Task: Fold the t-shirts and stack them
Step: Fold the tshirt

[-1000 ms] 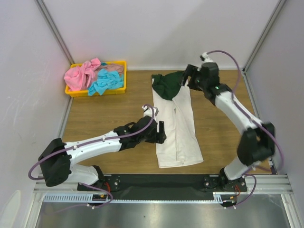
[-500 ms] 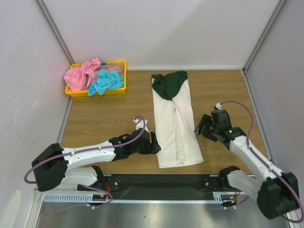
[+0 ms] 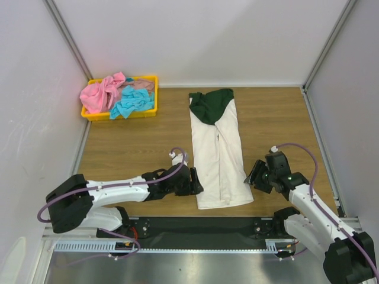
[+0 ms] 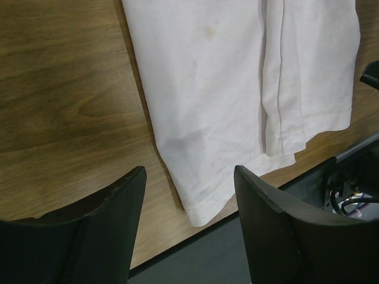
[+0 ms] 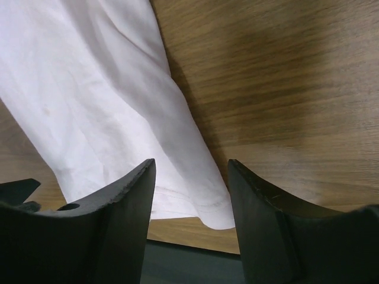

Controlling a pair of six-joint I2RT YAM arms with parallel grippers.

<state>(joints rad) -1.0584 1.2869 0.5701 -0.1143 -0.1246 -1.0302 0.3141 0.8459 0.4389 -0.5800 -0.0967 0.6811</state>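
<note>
The white t-shirt with dark green sleeves (image 3: 218, 152) lies folded into a long strip down the middle of the table, green end far, hem near. My left gripper (image 3: 196, 182) is open just left of the hem's near left corner (image 4: 198, 213), which shows between its fingers. My right gripper (image 3: 251, 177) is open just right of the hem's near right corner (image 5: 219, 216), which lies between its fingers. Pink (image 3: 100, 92) and turquoise (image 3: 130, 102) t-shirts lie crumpled in the yellow tray (image 3: 151, 80) at the far left.
The table's near edge and the black base rail (image 3: 195, 226) run just below the hem. Walls close the table in on the left, right and far sides.
My right arm swung from the shirt's far green end down to the hem's right corner. My left gripper slid nearer, down to the hem's left corner. The shirt has not moved.
</note>
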